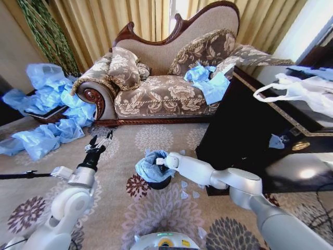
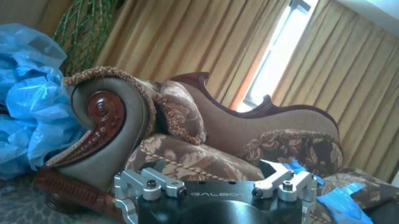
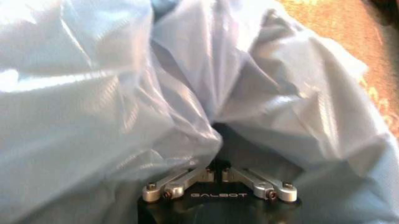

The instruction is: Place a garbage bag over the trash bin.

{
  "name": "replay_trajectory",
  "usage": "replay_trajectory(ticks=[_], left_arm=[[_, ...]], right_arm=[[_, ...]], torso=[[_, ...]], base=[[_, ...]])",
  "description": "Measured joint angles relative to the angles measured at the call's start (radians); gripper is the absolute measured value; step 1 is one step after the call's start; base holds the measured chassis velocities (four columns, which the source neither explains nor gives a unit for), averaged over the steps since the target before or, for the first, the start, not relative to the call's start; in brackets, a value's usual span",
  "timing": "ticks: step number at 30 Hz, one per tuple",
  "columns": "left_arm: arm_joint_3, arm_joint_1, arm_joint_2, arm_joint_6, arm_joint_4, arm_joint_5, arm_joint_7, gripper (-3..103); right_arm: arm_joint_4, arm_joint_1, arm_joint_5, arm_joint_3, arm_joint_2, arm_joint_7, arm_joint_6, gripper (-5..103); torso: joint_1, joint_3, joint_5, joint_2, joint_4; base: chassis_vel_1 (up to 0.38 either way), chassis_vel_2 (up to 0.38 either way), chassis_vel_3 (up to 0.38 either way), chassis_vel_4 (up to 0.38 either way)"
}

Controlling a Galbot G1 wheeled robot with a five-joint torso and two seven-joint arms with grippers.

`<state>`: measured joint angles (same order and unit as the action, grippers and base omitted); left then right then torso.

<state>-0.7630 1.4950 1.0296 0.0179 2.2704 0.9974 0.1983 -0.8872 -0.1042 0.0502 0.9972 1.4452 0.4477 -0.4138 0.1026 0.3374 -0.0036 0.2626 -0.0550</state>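
The small black trash bin [image 1: 162, 183] stands on the carpet just ahead of me, with the light blue garbage bag [image 1: 149, 167] bunched over its top and most of its side. My right gripper [image 1: 158, 161] reaches in from the right and is sunk into the bag at the bin's mouth. In the right wrist view the crinkly garbage bag [image 3: 112, 107] wraps all around the right gripper [image 3: 217, 164], whose jaws are drawn together on a fold. My left gripper [image 1: 100, 140] hangs open left of the bin, apart from it, holding nothing, and faces the sofa [image 2: 187, 158].
A patterned sofa [image 1: 166, 94] stands behind the bin, a loose blue bag [image 1: 208, 83] on its seat. Heaps of blue bags [image 1: 47, 109] lie at the left. A dark table [image 1: 244, 130] with a white handled bag [image 1: 302, 91] stands at the right. Small scraps [image 1: 187, 190] dot the carpet.
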Motion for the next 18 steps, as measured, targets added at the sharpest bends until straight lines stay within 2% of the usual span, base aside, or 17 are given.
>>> replay_trajectory(ticks=[3, 9, 12, 18], left_arm=[[-0.009, 0.003, -0.001, 0.0, 0.002, 0.006, 0.0, 100], [-0.005, -0.01, 0.003, 0.0, -0.01, 0.017, -0.002, 100], [0.006, -0.017, 0.006, 0.0, -0.012, 0.016, -0.002, 100], [0.01, -0.031, -0.002, 0.0, -0.015, 0.018, -0.001, 100]], right_arm=[[0.014, -0.016, -0.004, 0.003, 0.009, 0.002, -0.003, 0], [-0.059, -0.034, 0.011, 0.027, -0.038, 0.001, -0.027, 0], [-0.055, -0.032, 0.01, 0.014, -0.038, -0.001, -0.028, 0], [-0.003, -0.007, -0.054, 0.006, -0.041, 0.008, 0.008, 0]], torso=[[0.0, 0.0, -0.0001, 0.0, -0.0001], [0.0, 0.0, 0.0001, 0.0, -0.0007], [0.0, 0.0, 0.0002, 0.0, -0.0005], [0.0, 0.0, 0.0002, 0.0, 0.0]], base=[[0.0, 0.0, 0.0, 0.0], [0.0, 0.0, 0.0, 0.0], [0.0, 0.0, 0.0, 0.0], [0.0, 0.0, 0.0, 0.0]])
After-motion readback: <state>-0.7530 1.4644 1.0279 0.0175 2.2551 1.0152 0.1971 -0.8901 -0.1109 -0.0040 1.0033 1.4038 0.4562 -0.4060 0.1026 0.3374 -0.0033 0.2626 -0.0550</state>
